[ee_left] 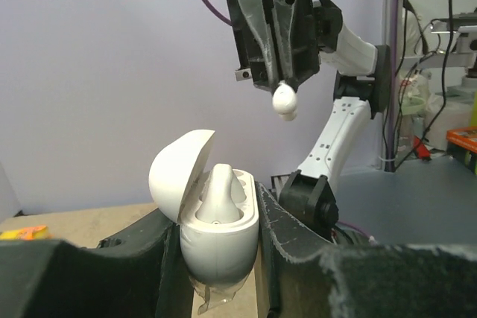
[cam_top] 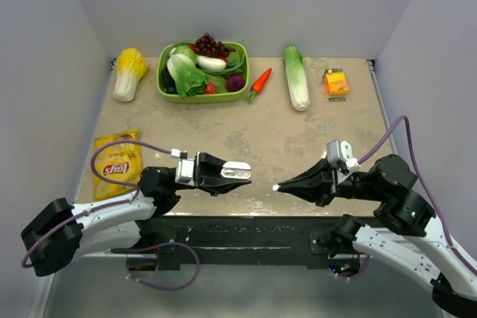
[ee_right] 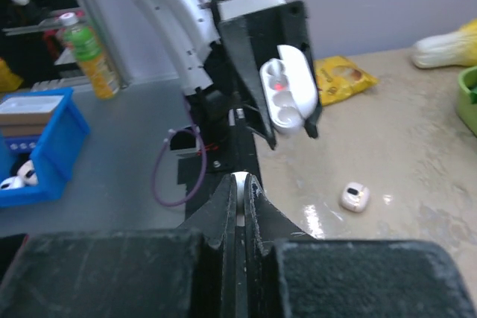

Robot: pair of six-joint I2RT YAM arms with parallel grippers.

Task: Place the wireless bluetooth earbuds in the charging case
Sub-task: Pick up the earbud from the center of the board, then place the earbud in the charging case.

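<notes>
Charging case (ee_left: 220, 243) – glossy white, rounded pebble shape. It is held off the table in the left gripper (cam_top: 240, 174), toward the near edge, left of centre. The lid is open and swung back on its hinge, and the wells face up. A pale rounded form rises from the wells; seated bud or moulding cannot be determined.

Earbud (ee_left: 285, 102) – small, white, rounded. It is pinched at the tip of the right gripper (cam_top: 279, 186), near the open case but apart from it.

Second small white piece (ee_right: 355, 196) – lies on the table beneath the case and appears to be something other than a bud.
</notes>
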